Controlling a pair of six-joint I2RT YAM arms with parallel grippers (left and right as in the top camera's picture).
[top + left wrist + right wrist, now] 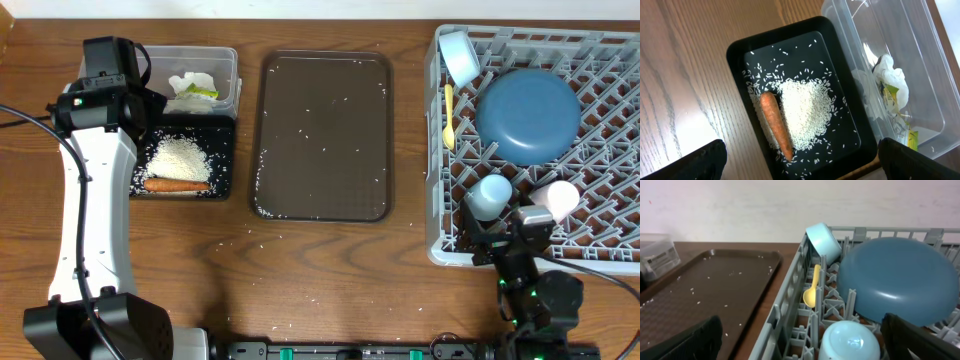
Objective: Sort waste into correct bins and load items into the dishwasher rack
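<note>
Rice [807, 112] and the carrot [776, 125] lie in the black tray [740, 50], with the crumpled paper [892, 82] in the clear tub [920, 30] beside it. The bowl [460, 57], spoon [449, 115], two blue cups [491, 193] and pink cup [560, 197] sit in the rack [600, 250]. Sorting and loading look all but done; only stray grains dot the brown tray [325, 135]. The left gripper [800, 162] hangs over the black tray and the right gripper [802, 342] is at the rack's near edge, both with jaws wide and empty. The next move is probably to tip those grains out or pull clear.

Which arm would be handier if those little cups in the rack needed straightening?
Right, most likely. The right gripper is open at the near edge of the dishwasher rack, right beside the pink cup and small blue cup. The left gripper hovers over the black tray, across the table.
</note>
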